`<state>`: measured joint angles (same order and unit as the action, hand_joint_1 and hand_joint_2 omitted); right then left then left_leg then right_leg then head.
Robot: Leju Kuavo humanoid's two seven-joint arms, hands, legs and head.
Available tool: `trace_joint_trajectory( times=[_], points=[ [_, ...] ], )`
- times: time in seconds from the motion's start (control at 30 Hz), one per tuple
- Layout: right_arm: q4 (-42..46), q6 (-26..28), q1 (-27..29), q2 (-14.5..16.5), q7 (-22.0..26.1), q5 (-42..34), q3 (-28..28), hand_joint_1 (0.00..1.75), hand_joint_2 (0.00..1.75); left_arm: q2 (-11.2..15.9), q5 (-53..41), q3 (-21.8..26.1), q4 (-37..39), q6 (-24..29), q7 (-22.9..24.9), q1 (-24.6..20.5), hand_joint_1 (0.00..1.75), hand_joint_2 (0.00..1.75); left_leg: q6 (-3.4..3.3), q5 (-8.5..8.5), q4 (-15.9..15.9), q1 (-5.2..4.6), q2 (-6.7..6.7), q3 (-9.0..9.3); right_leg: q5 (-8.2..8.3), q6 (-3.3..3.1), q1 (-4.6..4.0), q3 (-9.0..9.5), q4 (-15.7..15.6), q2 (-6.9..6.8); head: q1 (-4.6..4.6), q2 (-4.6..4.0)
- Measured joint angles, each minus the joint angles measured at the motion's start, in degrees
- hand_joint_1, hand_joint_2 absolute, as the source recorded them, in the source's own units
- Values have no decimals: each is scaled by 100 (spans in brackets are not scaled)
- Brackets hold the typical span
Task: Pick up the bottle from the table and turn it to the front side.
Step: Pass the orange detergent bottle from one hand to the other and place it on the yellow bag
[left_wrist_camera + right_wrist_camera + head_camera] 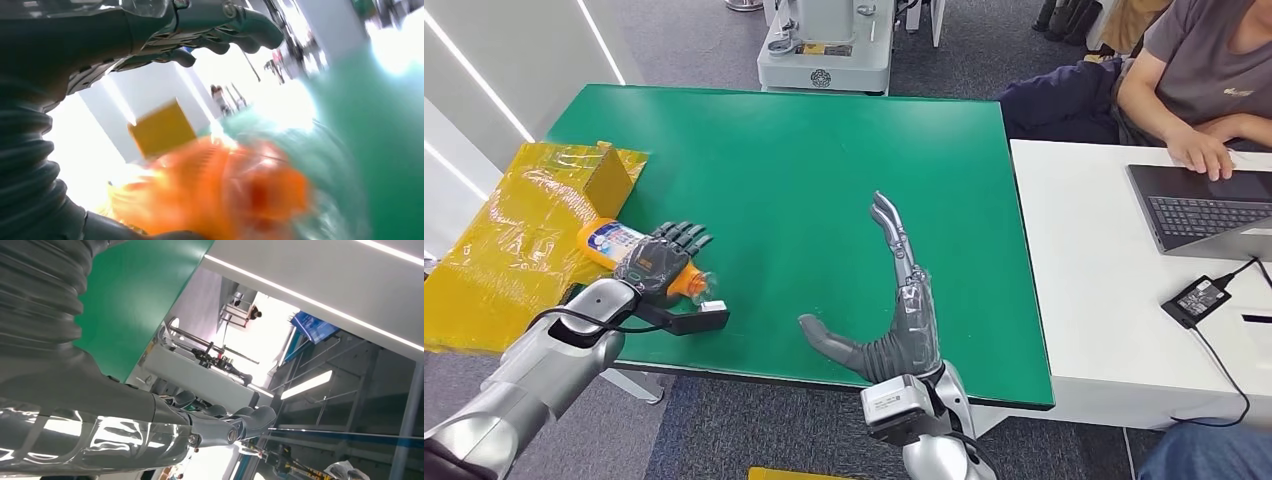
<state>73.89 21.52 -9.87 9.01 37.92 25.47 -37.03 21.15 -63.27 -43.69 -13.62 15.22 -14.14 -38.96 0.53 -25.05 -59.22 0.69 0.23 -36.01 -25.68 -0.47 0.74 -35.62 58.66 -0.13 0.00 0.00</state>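
**Bottle lies under the left hand at the counter's left edge**

Bottle point(629, 255) aside, the biggest thing in sight is the green counter point(804, 180), which takes up the middle of the head view. A white desk point(1104, 300) stands against its right side and carries an open laptop point(1204, 205) and a small black power adapter point(1196, 298) with its cable. A person point(1194, 80) sits behind that desk with one hand by the laptop's keyboard. Off the counter's left side sits a crumpled yellow sheet point(514, 240) with a small yellow box point(614, 170) on it, near the counter's corner.

The right hand point(894, 310) is held up over the counter's front part, holding nothing, its fingers point(892, 230) straight and pointing away from the robot, thumb spread wide to the left.

The left hand point(659, 262) lies over the bottle at the counter's left edge, dark fingers point(686, 236) held open above the bottle. The bottle is on its side: an orange body with a white and blue label toward the yellow sheet, and a clear end toward the middle of the counter. In the left wrist view the bottle point(215, 195) is a blurred orange shape just beneath the open fingers point(220, 30); they do not clasp it.
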Motion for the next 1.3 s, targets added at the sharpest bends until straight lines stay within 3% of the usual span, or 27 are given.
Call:
trace_joint_trajectory(
  times=[0.17, 0.3, 0.57, 0.7, 0.83, 0.97, 1.03, 1.17, 1.3],
  points=[
    [82, -66, 52, 0, -28, 58, 27, 0, 175, -84, -99, 511, -13, 1463, 236, 26, 0, 175, 0, 0, 0, 0, 1, 0, 0, 0, 0, 0, 0, 1, 0, 0],
    [96, -81, 77, 0, -29, 67, 47, 0, 175, -128, -263, 980, -32, 2144, 387, 28, 0, 175, 0, 0, 0, 0, 1, 0, 0, 0, 0, 0, 0, 1, 0, 0],
    [93, -89, 98, 0, -17, 69, 48, 0, 175, -131, -540, 1687, -202, 2439, 510, 120, 0, 175, 0, 0, 0, 0, 2, 0, 0, 0, 0, 0, 1, 2, 1, 0],
    [92, -83, 99, 0, -13, 54, 50, 0, 175, -118, -822, 2162, -714, 2443, 474, 369, 0, 175, 3, -2, 0, 0, 5, 0, 0, -1, 0, -1, 0, 5, 0, 0],
    [92, -82, 98, 0, -11, 31, 48, 0, 175, -309, -1135, 3177, -1629, 2460, -282, 718, 0, 175, 3, -2, -1, -1, 10, 0, 0, 0, 1, -5, -2, 9, -1, 0],
    [92, -79, 92, 1, -21, -9, 37, 0, 175, -912, -761, 4682, -2474, 2489, -1975, 814, 0, 175, 2, -2, -1, -2, 10, 0, 2, -1, 1, -2, -3, 8, 0, 0],
    [92, -74, 90, 2, -33, -24, 28, 0, 175, -1198, -85, 5190, -2732, 2494, -2425, 812, 0, 175, 2, -2, -1, -2, 12, 1, 4, -2, 1, -1, -3, 8, -1, 0],
    [92, -64, 83, 2, -52, -31, -9, 0, 175, -1611, 1572, 5319, -3131, 2506, -2564, 812, 0, 175, 3, -1, -2, 0, -13, 0, 3, -2, 0, 7, -3, -19, 1, 0],
    [92, -51, 83, 2, -63, -30, -33, 0, 175, -1853, 3062, 4666, -3456, 2465, -2604, 827, 0, 175, 3, -1, -2, -1, -16, 0, 3, -1, 1, 11, -3, -22, 1, 0]
  ],
)
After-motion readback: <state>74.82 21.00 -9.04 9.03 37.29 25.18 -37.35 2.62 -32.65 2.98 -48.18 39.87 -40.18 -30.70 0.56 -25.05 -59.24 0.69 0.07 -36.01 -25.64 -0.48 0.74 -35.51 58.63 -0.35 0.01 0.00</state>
